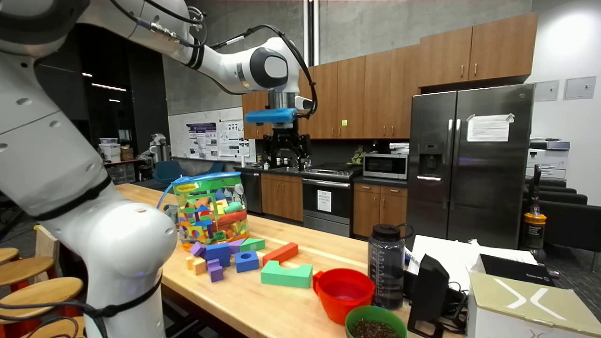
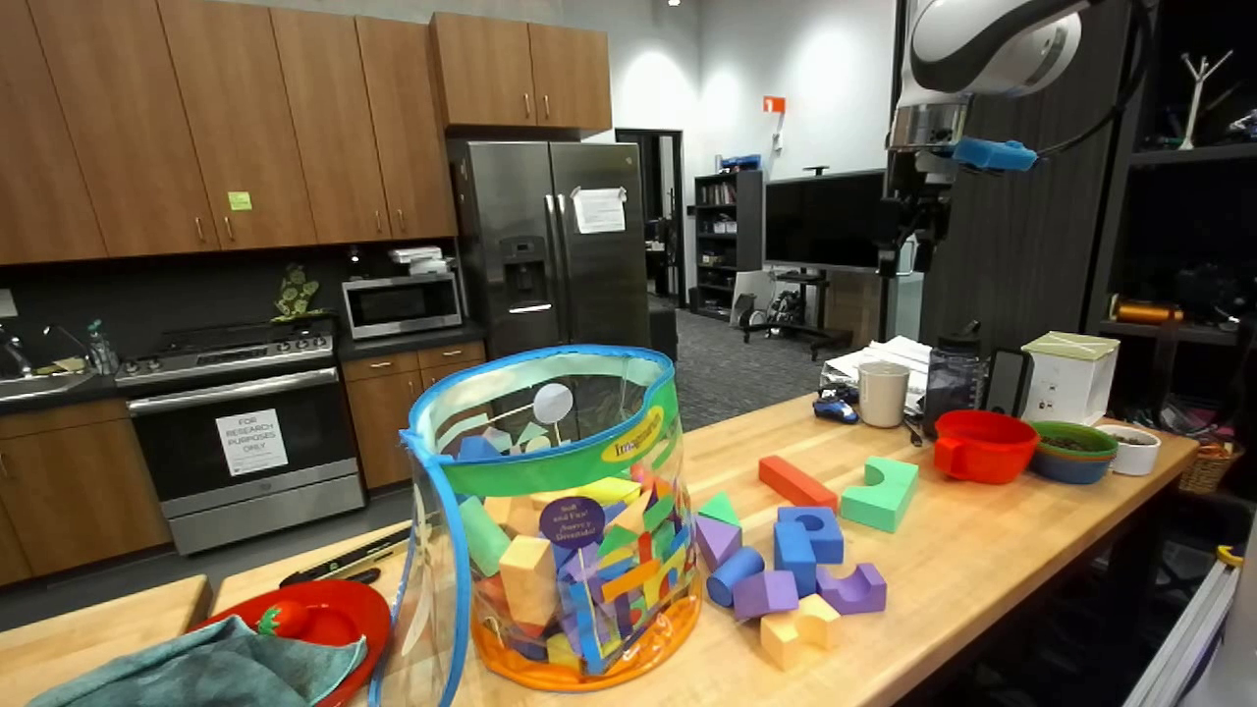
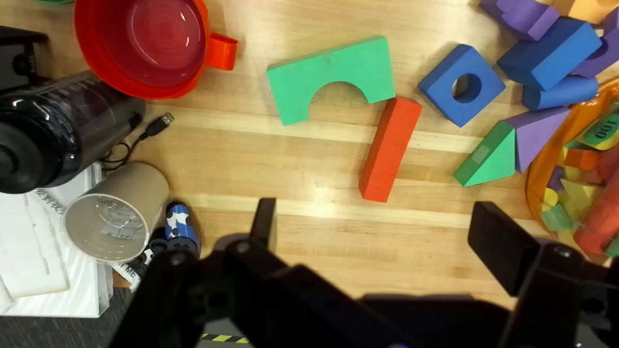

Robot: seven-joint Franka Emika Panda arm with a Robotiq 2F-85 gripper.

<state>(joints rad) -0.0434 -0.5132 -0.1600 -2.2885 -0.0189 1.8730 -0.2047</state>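
High over the wooden table (image 3: 217,154), my gripper (image 3: 377,217) hangs open, its black fingers (image 3: 503,244) wide apart and holding nothing. It also shows in both exterior views, well above the blocks. Nearest the jaws in the wrist view lies a red bar block (image 3: 390,150). A green arch block (image 3: 333,72) lies at the bar's far end, seemingly touching it. To their right are a blue block with a round hole (image 3: 462,87), a green triangle (image 3: 491,157) and a purple triangle (image 3: 537,135). Several blue, purple and tan blocks cluster beside the clear block bag (image 2: 589,550).
A red cup (image 1: 344,293), green bowl (image 1: 375,324), dark bottle (image 1: 386,267) and white box (image 2: 1070,383) stand at one table end. A beige mug (image 3: 116,212) is near the bottle. Beyond the bag, a red plate (image 2: 344,609) holds a cloth (image 2: 216,668) and a strawberry (image 2: 283,619).
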